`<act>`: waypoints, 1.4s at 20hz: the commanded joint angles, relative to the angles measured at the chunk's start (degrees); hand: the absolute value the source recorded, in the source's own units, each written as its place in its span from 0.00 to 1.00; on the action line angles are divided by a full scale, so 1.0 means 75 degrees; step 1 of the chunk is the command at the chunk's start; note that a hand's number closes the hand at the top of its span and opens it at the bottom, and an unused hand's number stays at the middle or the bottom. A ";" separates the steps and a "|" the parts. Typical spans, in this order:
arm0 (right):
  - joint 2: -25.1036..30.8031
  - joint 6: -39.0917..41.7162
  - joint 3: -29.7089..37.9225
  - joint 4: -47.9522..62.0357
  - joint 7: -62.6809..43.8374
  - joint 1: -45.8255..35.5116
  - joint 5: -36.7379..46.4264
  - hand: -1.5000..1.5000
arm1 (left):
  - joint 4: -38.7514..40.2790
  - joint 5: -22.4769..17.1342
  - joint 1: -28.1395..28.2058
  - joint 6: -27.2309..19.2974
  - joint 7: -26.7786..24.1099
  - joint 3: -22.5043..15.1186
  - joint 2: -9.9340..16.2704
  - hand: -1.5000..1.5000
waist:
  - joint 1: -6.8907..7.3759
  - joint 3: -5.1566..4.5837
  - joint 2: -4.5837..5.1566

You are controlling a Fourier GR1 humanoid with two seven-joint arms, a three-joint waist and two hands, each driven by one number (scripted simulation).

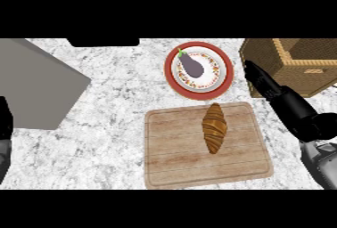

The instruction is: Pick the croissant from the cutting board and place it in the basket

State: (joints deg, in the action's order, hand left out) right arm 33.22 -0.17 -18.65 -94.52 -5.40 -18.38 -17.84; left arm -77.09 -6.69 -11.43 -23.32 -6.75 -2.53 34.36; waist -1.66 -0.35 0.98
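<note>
While the croissant [215, 128] sits untouched on the cutting board [168, 151], right hand [266, 84] hovers with fingers straight, empty, beside the basket [289, 62]; judging reach step, next: swing left, descend, grasp.

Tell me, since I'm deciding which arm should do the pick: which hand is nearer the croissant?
Right. The right hand hangs just off the cutting board's far right corner, beside the basket. The left hand barely shows at the view's left edge, far across the counter from the croissant.

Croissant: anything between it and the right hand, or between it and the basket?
Nothing visible. The croissant lies alone on the cutting board; the right hand hovers beside the basket. The eggplant on its plate sits off that path.
</note>
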 commanded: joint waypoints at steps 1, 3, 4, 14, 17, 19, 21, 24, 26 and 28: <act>-0.0582 -0.0220 0.0104 0.0043 -0.0090 -0.0064 -0.0007 1.00 | 0.0302 0.0009 0.0007 0.0233 0.0373 -0.0398 -0.0583 0.50 | 0.0191 0.0047 -0.0119; -0.0777 -0.0197 0.0341 -0.0053 0.0354 -0.0318 -0.0536 1.00 | 0.0585 0.0750 0.0912 -0.0255 -0.0064 -0.0812 -0.0899 0.50 | 0.0121 -0.0004 0.0073; -0.1072 -0.0299 0.0358 -0.0097 0.0396 -0.0474 -0.0692 1.00 | 0.0499 0.0785 0.1207 -0.0085 0.0242 -0.0928 -0.0901 0.50 | 0.0285 -0.0019 0.0142; -0.2343 -0.1317 -0.1397 0.0091 0.0459 -0.1287 0.1233 0.00 | -0.0598 -0.0777 0.2960 0.1110 0.1707 -0.1948 -0.1714 0.50 | 0.0348 0.0002 -0.0058; -0.1656 -0.1621 -0.1591 0.0263 -0.0620 -0.1901 0.2334 0.00 | -0.0947 -0.1007 0.3256 0.1209 0.1869 -0.1704 -0.1366 0.50 | 0.0080 -0.0036 -0.0158; -0.0843 -0.1636 -0.1572 0.0518 -0.1099 -0.2228 0.3227 0.00 | -0.1227 -0.1061 0.3590 0.1183 0.1977 -0.1710 -0.1278 0.50 | 0.0006 -0.0039 -0.0207; -0.0322 -0.1413 -0.1621 0.0452 -0.1952 -0.2735 0.3727 0.00 | -0.1499 -0.1147 0.3587 0.0986 0.2263 -0.1708 -0.1413 0.50 | -0.0106 -0.0036 -0.0248; 0.0273 -0.0443 -0.1662 0.0139 -0.3306 -0.3718 0.3878 0.00 | -0.1412 -0.1325 0.3510 0.1189 0.2398 -0.1520 -0.1220 0.50 | -0.0135 -0.0039 -0.0261; 0.0812 0.0422 -0.1526 -0.0176 -0.3936 -0.4089 0.3607 0.00 | -0.1464 -0.1358 0.3544 0.1225 0.2401 -0.1567 -0.1279 0.50 | -0.0156 -0.0017 -0.0259; 0.1199 0.1261 -0.1164 -0.0547 -0.4508 -0.4634 0.3040 0.00 | -0.1539 -0.1538 0.3490 0.1304 0.2667 -0.1404 -0.1160 0.50 | -0.0125 0.0001 -0.0250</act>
State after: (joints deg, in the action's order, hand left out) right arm 36.41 0.41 -29.34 -95.10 -30.69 -46.59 7.15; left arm -91.94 -15.81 17.09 -15.34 10.24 -12.93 26.80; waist -1.84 0.74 -1.32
